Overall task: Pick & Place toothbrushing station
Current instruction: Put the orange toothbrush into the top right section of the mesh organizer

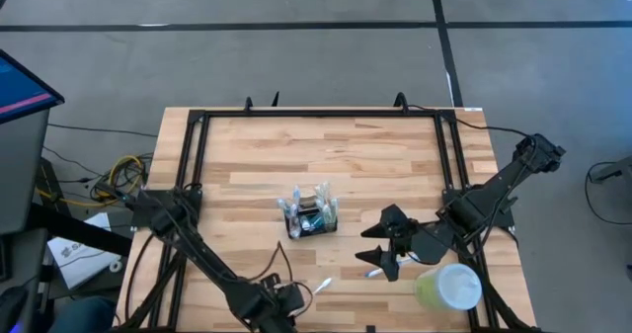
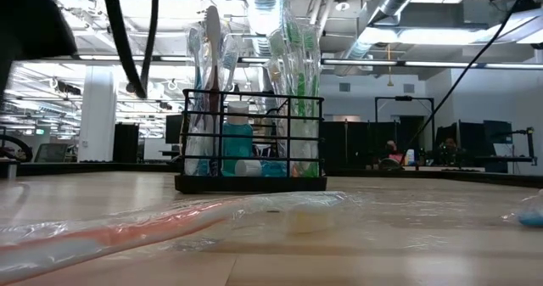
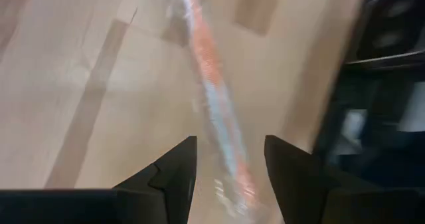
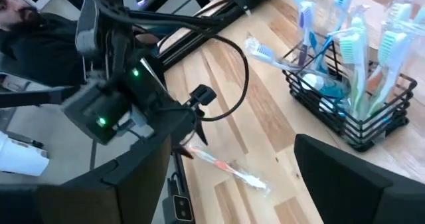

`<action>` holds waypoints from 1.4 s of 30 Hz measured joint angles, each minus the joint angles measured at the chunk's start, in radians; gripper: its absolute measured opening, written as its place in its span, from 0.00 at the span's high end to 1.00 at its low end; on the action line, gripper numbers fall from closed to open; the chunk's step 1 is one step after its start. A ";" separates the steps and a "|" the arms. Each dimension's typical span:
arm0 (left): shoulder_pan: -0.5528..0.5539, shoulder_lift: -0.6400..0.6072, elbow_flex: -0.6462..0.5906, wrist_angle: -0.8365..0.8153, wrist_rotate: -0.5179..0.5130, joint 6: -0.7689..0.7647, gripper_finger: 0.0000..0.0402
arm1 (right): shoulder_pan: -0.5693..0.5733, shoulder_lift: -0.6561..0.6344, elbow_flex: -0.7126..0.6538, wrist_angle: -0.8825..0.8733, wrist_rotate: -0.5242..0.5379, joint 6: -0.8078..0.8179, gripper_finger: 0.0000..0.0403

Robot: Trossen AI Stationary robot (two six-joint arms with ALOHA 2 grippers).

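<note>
Black wire, box-shaped toothbrushing station (image 1: 312, 217) stands upright near the middle of the pale wooden bench (image 1: 326, 145), full of wrapped toothbrushes. Near the front edge, the left claw (image 3: 228, 174) is half open around a red-handled toothbrush in clear plastic wrap (image 3: 216, 98), which lies flat on the bench. The slippery wrap may slide out when the fingers close. The right claw (image 1: 388, 244) waits open beside a pale green cup with white lid (image 1: 449, 287) and could knock it.

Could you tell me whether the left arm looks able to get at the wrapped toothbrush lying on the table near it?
Probably yes. The left gripper is open, its fingers either side of the wrapped toothbrush, which lies alone on bare table; nothing else shows between them.
</note>
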 joint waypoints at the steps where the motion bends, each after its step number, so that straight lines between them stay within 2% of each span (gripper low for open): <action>1: 0.000 0.016 0.005 -0.008 -0.004 0.005 0.57 | -0.004 0.000 0.000 -0.005 0.000 0.000 0.23; 10: 0.009 0.088 0.020 -0.028 -0.011 0.009 0.57 | -0.032 0.000 0.000 -0.030 -0.027 0.000 0.23; 14: 0.008 0.090 0.020 -0.053 -0.022 -0.005 0.61 | -0.031 0.000 0.000 -0.037 -0.028 0.000 0.23; 18: 0.014 0.096 0.018 -0.064 -0.010 -0.009 0.72 | -0.030 0.000 0.000 -0.040 -0.028 0.000 0.23; 22: 0.016 0.095 0.015 -0.064 0.003 -0.009 0.94 | -0.030 0.000 0.000 -0.040 -0.028 0.000 0.23; 25: 0.007 0.075 0.013 -0.053 -0.009 -0.010 0.96 | -0.030 0.000 0.000 -0.039 -0.028 0.000 0.23; 35: -0.007 -0.072 0.010 -0.053 -0.139 -0.012 0.98 | -0.030 0.001 0.000 -0.035 -0.051 0.003 0.23; 42: -0.020 -0.222 0.011 -0.060 -0.359 -0.043 0.98 | -0.031 -0.053 0.000 -0.011 -0.050 -0.010 0.23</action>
